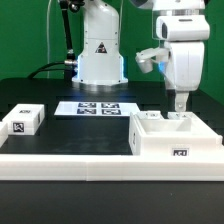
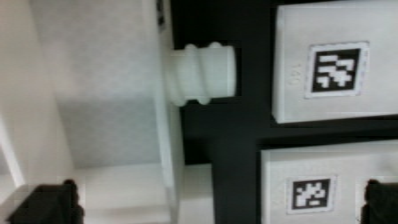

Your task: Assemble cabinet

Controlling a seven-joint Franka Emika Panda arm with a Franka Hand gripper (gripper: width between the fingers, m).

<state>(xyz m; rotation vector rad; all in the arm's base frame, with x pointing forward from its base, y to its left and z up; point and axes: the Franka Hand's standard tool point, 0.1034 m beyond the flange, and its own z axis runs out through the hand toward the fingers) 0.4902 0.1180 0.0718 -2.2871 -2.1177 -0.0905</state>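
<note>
exterior and wrist views, one moment of cabinet assembly. the cabinet (image 1: 176, 140), a large white open-topped plastic box with black-and-white square tags, sits on the black table (image 1: 60, 95) at the exterior view's right, close behind the long white border rail (image 1: 70, 162). the arm's two-finger gripper (image 1: 180, 110) hangs low over the box's rim. in the wrist view its black fingertips (image 2: 47, 203) stand wide apart, so it is open and holds nothing. a ribbed white plastic peg (image 2: 205, 72) juts from the box wall toward two white tagged panels (image 2: 329, 68). likely hazards: a descent slightly off line would land a finger on the wall or the peg rather than astride it, and an off-centre closure could tilt or slide the box, which appears unclamped.
</note>
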